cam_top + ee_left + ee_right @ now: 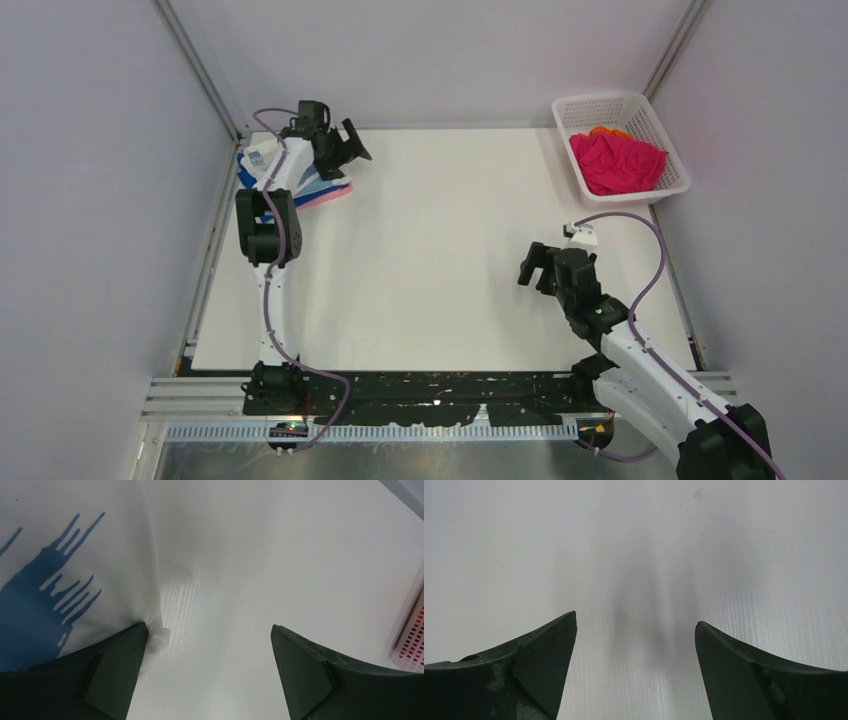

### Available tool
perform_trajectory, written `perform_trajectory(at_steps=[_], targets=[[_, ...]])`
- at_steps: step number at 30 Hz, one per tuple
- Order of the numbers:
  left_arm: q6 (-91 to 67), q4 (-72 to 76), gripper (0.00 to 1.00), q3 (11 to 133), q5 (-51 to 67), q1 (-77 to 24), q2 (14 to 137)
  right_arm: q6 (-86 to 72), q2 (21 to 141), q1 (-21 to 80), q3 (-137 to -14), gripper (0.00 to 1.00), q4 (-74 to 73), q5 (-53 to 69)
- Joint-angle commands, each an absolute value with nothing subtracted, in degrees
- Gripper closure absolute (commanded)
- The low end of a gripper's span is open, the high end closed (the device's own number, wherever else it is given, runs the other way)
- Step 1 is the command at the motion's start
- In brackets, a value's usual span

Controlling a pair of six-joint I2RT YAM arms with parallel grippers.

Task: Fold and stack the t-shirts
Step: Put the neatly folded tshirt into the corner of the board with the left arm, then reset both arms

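A stack of folded t-shirts lies at the far left corner: white on top, royal blue and pale pink edges under it. The white shirt bears a blue print in the left wrist view. My left gripper is open and empty just above the stack's right edge; its left finger stands beside a cloth corner. A crumpled magenta shirt with an orange one behind it lies in the white mesh basket. My right gripper is open and empty over bare table at the right.
The basket stands at the far right corner and shows as a blurred edge in the left wrist view. Grey walls and metal frame posts close in the white table on three sides.
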State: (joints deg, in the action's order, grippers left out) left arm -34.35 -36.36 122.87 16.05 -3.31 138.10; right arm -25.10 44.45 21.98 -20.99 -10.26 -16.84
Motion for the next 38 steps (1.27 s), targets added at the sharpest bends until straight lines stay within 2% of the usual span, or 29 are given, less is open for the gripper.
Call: perform_trajectory(at_steps=[1,7,14,21,25,32,38], targets=[[-33.14,-39.73,0.01,124.73,14.67,-3.22,134.44,-24.53,42.95,21.78,-22.19,0.05,-8.87,-18.01],[-29.52,-39.32,0.01,119.55,13.96,-4.2,121.36,-25.02,41.16,21.8,-22.97,0.05,-9.86,-17.32],[-28.3,-30.3,0.01,91.63,10.28,-6.18,96.51,-25.8,38.28,21.74,-23.78,0.05,-12.41,-17.34],[-29.95,-23.69,0.01,58.18,-5.63,-14.55,70.69,-27.55,34.68,21.79,-23.61,0.05,-13.86,-16.48],[-33.18,-21.88,0.01,44.93,-11.5,-19.74,58.88,-27.38,33.26,21.82,-23.67,0.05,-15.61,-17.31],[-33.59,-19.8,0.01,38.06,-11.04,-19.95,47.61,-26.98,31.51,21.76,-22.33,0.05,-16.04,-19.85],[-32.71,-21.06,0.01,38.1,-11.06,-19.95,45.56,-26.7,30.43,21.79,-21.5,0.05,-15.28,-19.14]])
